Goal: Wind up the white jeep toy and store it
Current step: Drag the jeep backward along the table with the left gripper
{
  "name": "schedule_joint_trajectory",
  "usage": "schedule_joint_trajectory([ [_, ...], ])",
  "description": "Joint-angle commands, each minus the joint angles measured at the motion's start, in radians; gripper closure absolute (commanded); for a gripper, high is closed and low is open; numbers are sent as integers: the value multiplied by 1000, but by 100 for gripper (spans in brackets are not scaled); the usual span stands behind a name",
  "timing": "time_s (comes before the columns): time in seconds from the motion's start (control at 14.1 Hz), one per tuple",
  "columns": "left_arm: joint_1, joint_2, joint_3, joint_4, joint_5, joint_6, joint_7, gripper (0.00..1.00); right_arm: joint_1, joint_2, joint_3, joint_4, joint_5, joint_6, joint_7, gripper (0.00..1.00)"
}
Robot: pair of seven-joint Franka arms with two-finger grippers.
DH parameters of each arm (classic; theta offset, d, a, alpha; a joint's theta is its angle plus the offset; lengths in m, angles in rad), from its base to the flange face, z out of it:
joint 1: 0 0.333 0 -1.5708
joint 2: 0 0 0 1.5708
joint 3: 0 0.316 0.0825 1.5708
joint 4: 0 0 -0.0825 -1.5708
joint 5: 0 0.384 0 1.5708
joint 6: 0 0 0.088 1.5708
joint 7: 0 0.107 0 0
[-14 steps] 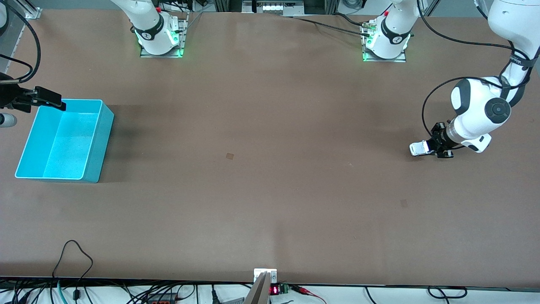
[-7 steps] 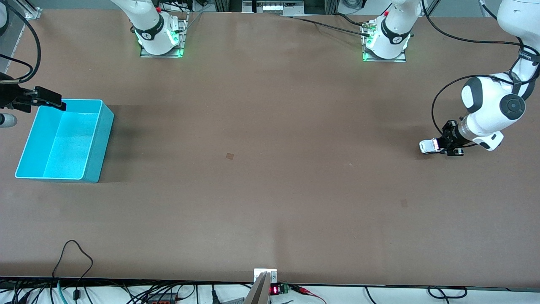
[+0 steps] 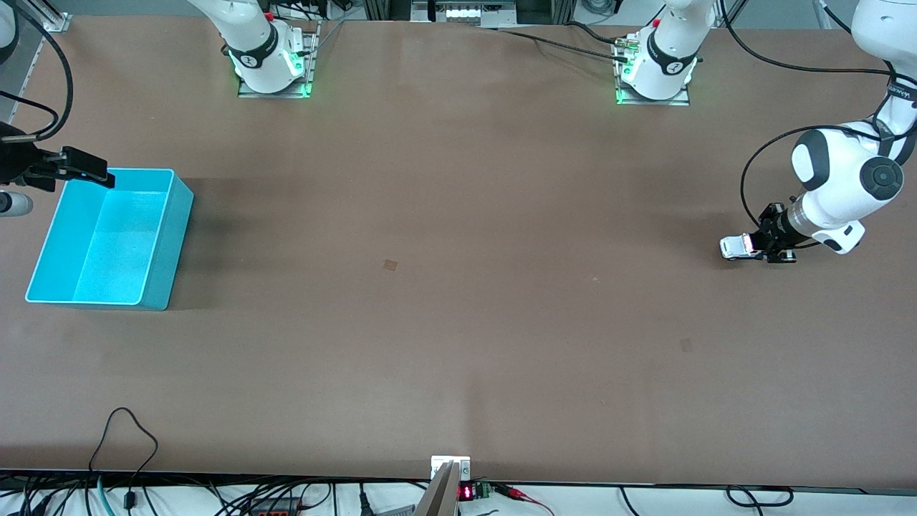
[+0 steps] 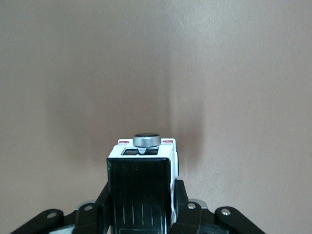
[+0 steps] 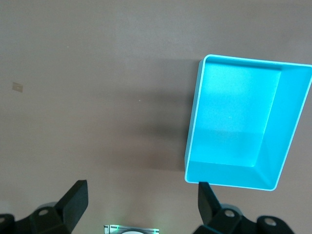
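The white jeep toy [image 3: 732, 248], boxy with a black roof, is at the left arm's end of the table, low at the tabletop. My left gripper [image 3: 752, 246] is shut on it from its rear. In the left wrist view the jeep [image 4: 141, 170] sits between the black fingers [image 4: 181, 204], its roof and a grey round knob showing; the left gripper [image 4: 141, 207] grips its sides. The cyan bin [image 3: 174, 215] stands empty at the right arm's end. My right gripper [image 3: 80, 167] hovers open over the bin's corner nearest the bases. The right wrist view shows the bin [image 5: 192, 126] and the open right gripper [image 5: 141, 202].
Two small brown marks [image 3: 390, 264] [image 3: 686, 345] lie on the tabletop. Cables [image 3: 129, 430] run along the table's front edge. The arm bases [image 3: 271, 68] [image 3: 655, 72] stand at the back edge.
My left gripper has drawn the jeep along the tabletop toward the left arm's end of the table. The right arm and the bin have not moved.
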Motion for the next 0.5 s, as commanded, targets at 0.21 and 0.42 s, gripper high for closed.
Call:
schedule_joint_trajectory([
  [0.21,73,131,8,38,63,21,22,64,3,-19,5,-18,2,2,8,0],
  [0.42,101,151,8,67,74,18,51,64,3,-19,5,-18,2,4,8,0],
])
